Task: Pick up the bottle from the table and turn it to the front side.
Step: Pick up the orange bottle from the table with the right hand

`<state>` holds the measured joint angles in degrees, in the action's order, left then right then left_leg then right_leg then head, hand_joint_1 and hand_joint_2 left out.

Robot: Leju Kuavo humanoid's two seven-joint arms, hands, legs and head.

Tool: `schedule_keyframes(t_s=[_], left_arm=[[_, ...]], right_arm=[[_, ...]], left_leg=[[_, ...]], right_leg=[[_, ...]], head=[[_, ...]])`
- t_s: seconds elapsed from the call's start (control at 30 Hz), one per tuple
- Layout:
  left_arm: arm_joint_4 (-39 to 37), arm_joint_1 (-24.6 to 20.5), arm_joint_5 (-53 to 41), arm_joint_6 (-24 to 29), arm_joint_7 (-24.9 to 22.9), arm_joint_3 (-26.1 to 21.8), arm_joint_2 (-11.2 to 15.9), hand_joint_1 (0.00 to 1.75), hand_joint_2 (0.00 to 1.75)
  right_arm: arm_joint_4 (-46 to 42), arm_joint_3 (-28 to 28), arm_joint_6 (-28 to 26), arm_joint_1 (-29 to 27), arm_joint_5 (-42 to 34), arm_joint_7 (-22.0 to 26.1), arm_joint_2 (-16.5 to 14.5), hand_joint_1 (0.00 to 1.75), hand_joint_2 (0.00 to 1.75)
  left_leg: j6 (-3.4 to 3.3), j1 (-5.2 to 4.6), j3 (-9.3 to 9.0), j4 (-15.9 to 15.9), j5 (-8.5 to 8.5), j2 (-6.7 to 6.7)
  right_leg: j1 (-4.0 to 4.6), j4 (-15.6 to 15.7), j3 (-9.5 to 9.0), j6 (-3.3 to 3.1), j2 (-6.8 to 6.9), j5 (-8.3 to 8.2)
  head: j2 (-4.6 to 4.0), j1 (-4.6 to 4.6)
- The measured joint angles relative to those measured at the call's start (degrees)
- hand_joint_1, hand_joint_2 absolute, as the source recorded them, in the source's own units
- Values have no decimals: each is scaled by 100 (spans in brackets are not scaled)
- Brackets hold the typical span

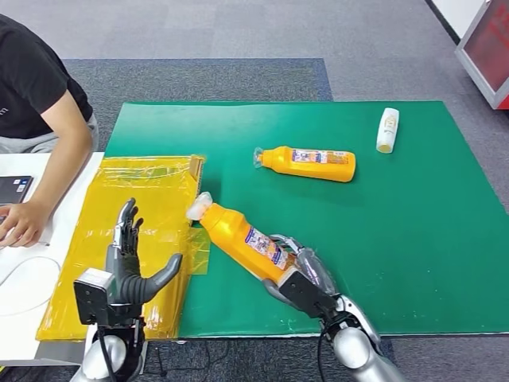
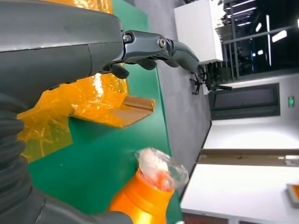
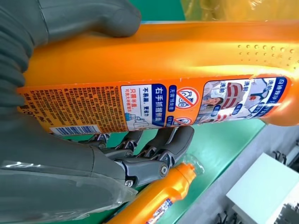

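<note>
The right hand (image 1: 300,278) is gripping the orange bottle (image 1: 243,239) by its base (label showing), while the left hand (image 1: 129,267) is hovering beside it, fingers spread wide.

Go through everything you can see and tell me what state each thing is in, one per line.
Right hand: grips the base end of the near orange bottle.
Near orange bottle: held, tilted, wrapped cap pointing toward the yellow sheet.
Left hand: holds nothing, fingers apart, above the yellow plastic sheet.
Far orange bottle: lying on its side on the green mat.
White bottle: lying on the mat.
Yellow plastic sheet: spread flat, crinkled.
</note>
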<state>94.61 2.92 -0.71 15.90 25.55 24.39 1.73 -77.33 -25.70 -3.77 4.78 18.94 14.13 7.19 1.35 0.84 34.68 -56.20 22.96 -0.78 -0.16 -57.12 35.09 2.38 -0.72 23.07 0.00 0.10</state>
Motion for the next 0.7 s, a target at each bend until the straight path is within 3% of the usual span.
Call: schedule_keyframes(t_s=[0.27, 0.5, 0.7], left_arm=[[34, 3, 1608, -808, -265, 79, 17, 0, 175], [34, -216, 2162, -1242, -468, 368, 52, 0, 175], [33, -468, 2181, -1350, -472, 603, 68, 0, 175]], right_arm=[[-135, 64, -111, -63, -418, 107, -87, 175, 175], [-153, -10, -136, 23, -540, 262, -125, 175, 175], [-182, -175, -267, 157, -205, 353, -125, 175, 175]], left_leg=[[0, 0, 1, 0, 0, 0], [1, 0, 1, 0, -1, 0], [2, 0, 1, 0, -2, 0]], right_leg=[[0, 0, 1, 0, 0, 0], [0, 0, 1, 0, 0, -1], [0, 0, 2, 0, 0, -1]], head=[[0, 1], [0, 0], [0, 0]])
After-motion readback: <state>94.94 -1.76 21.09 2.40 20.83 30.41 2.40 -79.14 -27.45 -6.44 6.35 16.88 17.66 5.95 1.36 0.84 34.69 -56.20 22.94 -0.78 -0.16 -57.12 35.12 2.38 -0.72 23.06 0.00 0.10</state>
